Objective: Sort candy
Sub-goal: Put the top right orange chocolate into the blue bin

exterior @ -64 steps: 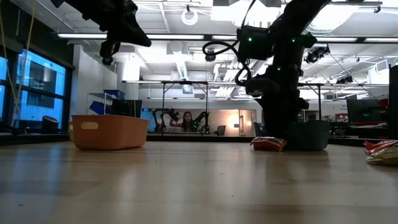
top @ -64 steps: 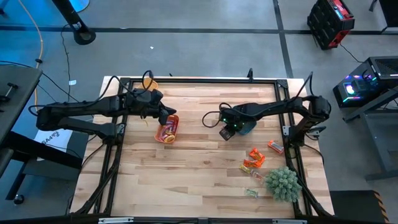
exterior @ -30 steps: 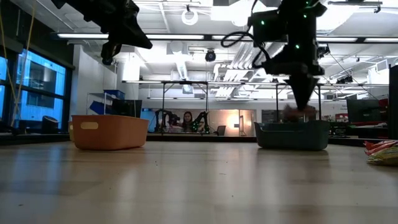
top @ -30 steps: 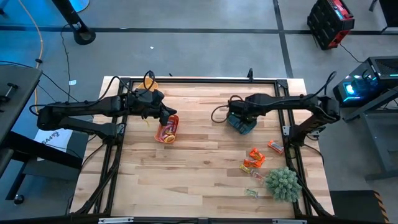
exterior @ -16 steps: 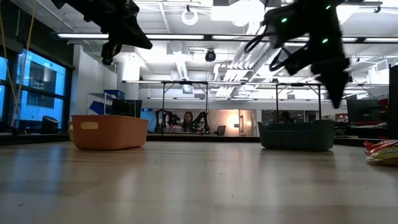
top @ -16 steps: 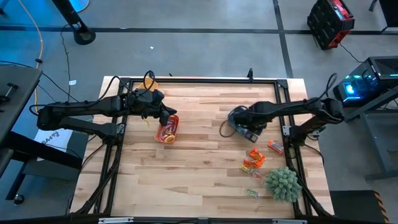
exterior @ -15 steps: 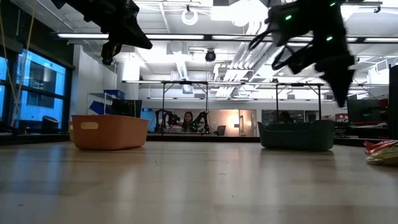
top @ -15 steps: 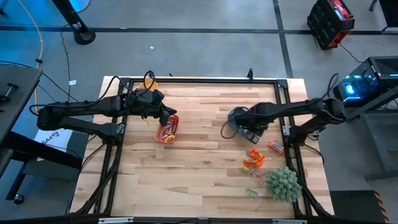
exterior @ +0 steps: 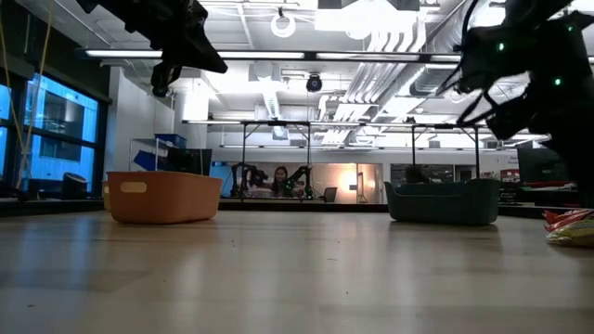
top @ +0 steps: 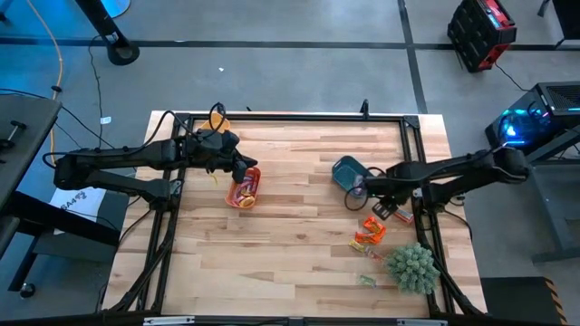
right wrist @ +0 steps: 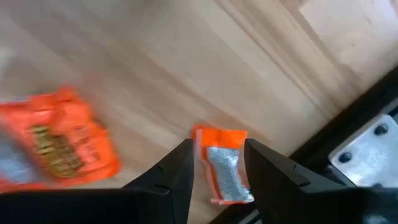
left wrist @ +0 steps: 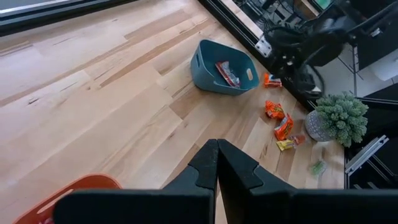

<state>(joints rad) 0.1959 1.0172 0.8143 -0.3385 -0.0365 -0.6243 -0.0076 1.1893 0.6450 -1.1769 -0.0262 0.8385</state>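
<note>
1. The right gripper (right wrist: 216, 163), fingers parted and empty, hovers over an orange candy (right wrist: 222, 165) at the high view's right.
2. Light, crinkly and slippery, it likely wants pinching across its middle.
3. The left gripper (left wrist: 217, 163) is closed.

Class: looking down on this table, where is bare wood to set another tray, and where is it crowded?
Bare wood spans the middle between the orange tray and the teal tray, and the whole near-left part. The near-right corner is crowded: loose candy, plant ball, and the right tool above them.
</note>
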